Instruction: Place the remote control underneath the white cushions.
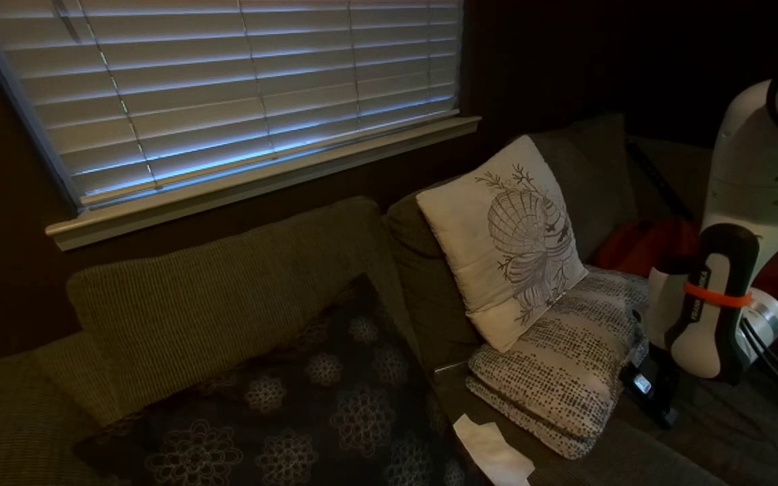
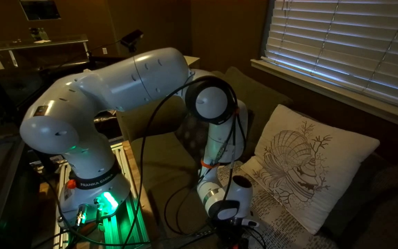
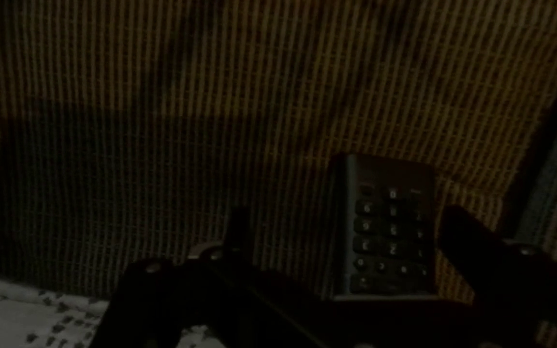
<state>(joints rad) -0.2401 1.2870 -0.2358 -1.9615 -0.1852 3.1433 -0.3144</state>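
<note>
The remote control [image 3: 389, 227] is a dark bar with rows of number buttons. It lies on the ribbed sofa fabric in the wrist view, and I cannot make it out in either exterior view. My gripper [image 3: 346, 220] is open around it, with the right finger close to the remote and a wider gap on the left. The gripper also shows low beside the cushions in an exterior view [image 1: 652, 391]. The white shell cushion [image 1: 510, 243] leans on the backrest and partly covers the speckled cushion [image 1: 558, 358], which lies flat. Both also show in an exterior view [image 2: 306, 169] [image 2: 275, 221].
A large dark cushion [image 1: 294, 432] with circular patterns lies on the sofa. A white paper [image 1: 494, 452] is in front of the speckled cushion. Red cloth [image 1: 645, 246] lies behind the arm. Loose black cables [image 2: 143, 148] hang along the arm. The scene is dim.
</note>
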